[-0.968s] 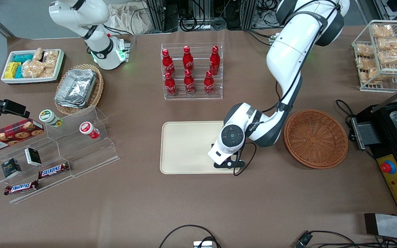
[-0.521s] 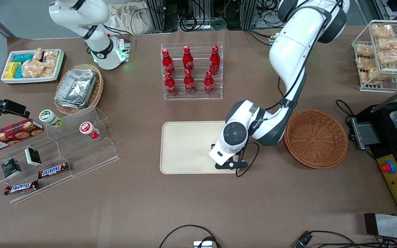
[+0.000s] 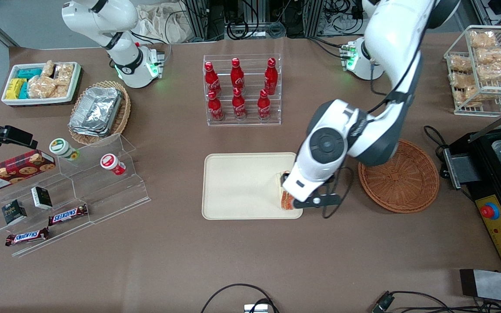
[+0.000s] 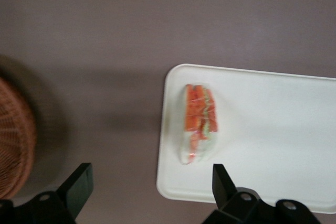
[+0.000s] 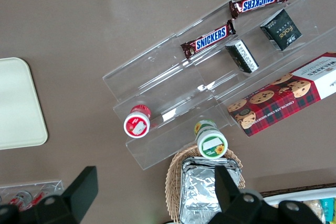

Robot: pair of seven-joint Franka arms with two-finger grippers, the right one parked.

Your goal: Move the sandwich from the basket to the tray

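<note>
Your sandwich (image 4: pixel 198 121) lies on the tray (image 3: pixel 237 184), close to the tray's corner nearest the basket (image 3: pixel 400 180), with its red-orange and green filling facing up. In the front view only a sliver of the sandwich (image 3: pixel 286 201) shows beside the left arm's wrist housing. The gripper (image 4: pixel 152 195) hangs above that corner of the tray with its jaws wide apart and nothing between them; the 2 fingertips (image 4: pixel 80 179) stand clear of the sandwich, 1 over the bare bench and 1 over the tray. The basket sits on the bench beside the tray, toward the working arm's end, with a strip of bench between them, and no sandwich shows in the part of it you can see. Farther from the front camera than the tray you have the clear rack of 6 red cola bottles (image 3: pixel 239 89).
</note>
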